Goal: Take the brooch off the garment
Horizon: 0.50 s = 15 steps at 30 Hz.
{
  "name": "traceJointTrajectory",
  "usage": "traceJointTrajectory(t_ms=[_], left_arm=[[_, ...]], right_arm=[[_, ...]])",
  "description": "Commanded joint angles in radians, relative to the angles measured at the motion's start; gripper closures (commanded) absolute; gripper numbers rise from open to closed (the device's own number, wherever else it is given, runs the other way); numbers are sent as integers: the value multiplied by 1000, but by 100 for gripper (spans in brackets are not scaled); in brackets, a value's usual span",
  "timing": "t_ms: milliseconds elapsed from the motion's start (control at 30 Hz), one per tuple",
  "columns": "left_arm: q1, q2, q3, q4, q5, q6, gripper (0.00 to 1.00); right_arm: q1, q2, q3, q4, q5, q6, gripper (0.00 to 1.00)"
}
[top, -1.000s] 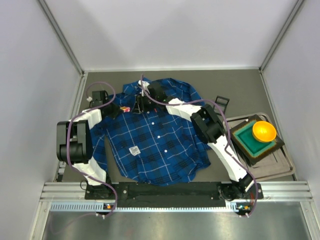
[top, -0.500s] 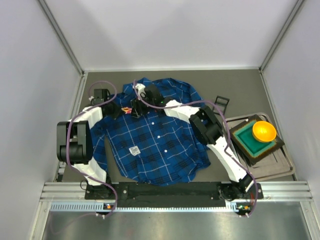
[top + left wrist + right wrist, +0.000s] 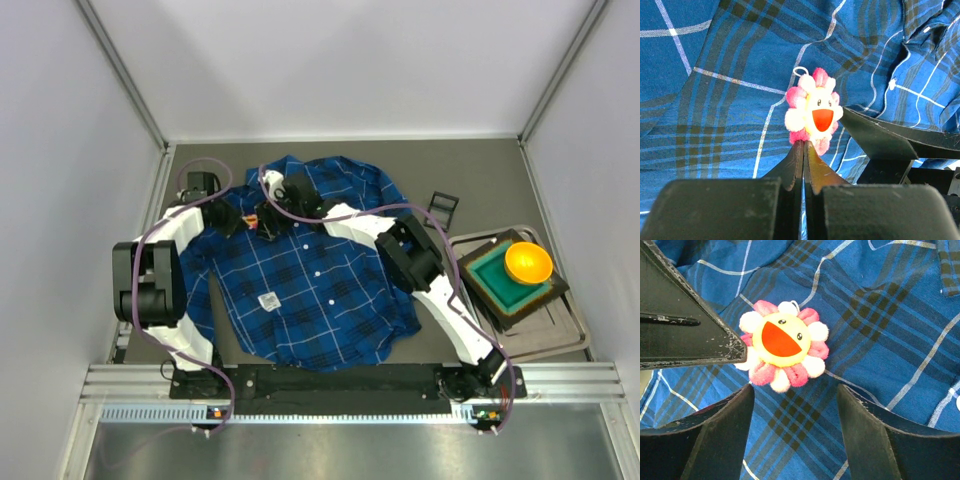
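The left fingers (image 3: 792,167) pinch the brooch (image 3: 784,345) petals; the right fingers (image 3: 867,435), spread wide, have shifted leftward across the garment (image 3: 320,290).

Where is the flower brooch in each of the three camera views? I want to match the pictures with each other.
Top external: the brooch is a tiny pink speck near the collar of the garment, between both grippers.
Left wrist: brooch at centre, just above the shut tips of the left gripper.
Right wrist: brooch centre-left, above the open right gripper.
Shared landmark: the left gripper's black tip at the brooch's edge.
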<state>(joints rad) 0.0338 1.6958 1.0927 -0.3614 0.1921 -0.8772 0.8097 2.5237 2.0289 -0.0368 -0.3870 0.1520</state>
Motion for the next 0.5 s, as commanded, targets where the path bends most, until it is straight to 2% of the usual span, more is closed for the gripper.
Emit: traceJointTrajectory(t_ms=[0,200,467], left_arm=[[-3,4,58,-50,-22,47,100],[-3,19,87,-74,-19,76,100],[-3,39,104,-73,-17,109,100]], right_arm=[[19,-46,39,93,-27,0,36],[20,-26,63,110,-19,26,38],[28,-26,71,103,53,15,29]])
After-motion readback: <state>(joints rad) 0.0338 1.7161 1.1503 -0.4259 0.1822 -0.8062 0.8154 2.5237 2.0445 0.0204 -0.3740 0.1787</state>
